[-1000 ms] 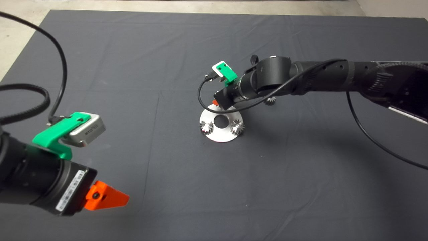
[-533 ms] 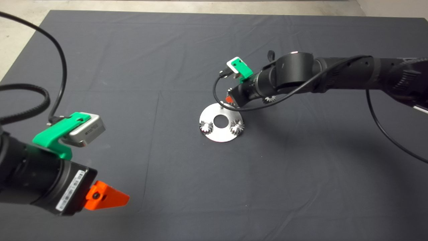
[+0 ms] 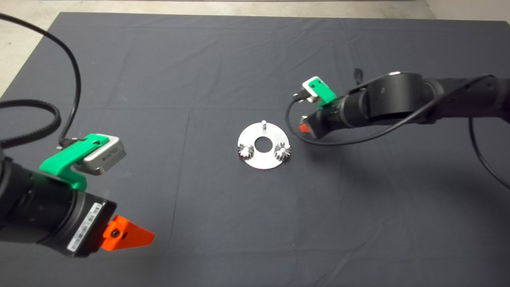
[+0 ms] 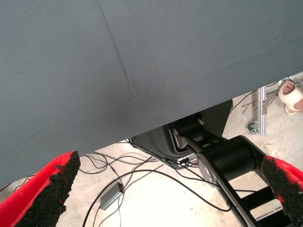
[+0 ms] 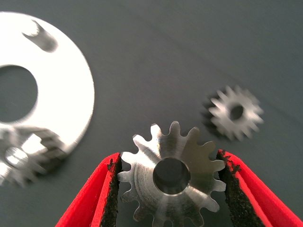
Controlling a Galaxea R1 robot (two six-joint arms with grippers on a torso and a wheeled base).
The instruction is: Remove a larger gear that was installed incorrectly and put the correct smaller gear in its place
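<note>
My right gripper (image 3: 304, 128) hangs above the mat to the right of the round metal plate (image 3: 261, 162). In the right wrist view it (image 5: 169, 189) is shut on the larger gear (image 5: 189, 153), one pad on each side of its teeth. The smaller gear (image 5: 234, 113) lies flat on the mat beyond it; in the head view it is hidden under the right arm. The plate (image 5: 64, 90) has one bare pin (image 3: 263, 124) and two gears on pins (image 3: 246, 151) (image 3: 282, 152). My left gripper (image 3: 128, 237) is parked at the lower left, open and empty.
The plate has a round centre hole (image 3: 262, 144). A black cable (image 3: 318, 142) loops below the right wrist. The left wrist view shows the mat edge, floor cables and a person's shoe (image 4: 290, 94).
My right gripper has lifted the larger gear off the plate's far pin and carried it to the right, leaving that pin bare. The left arm has not moved.
</note>
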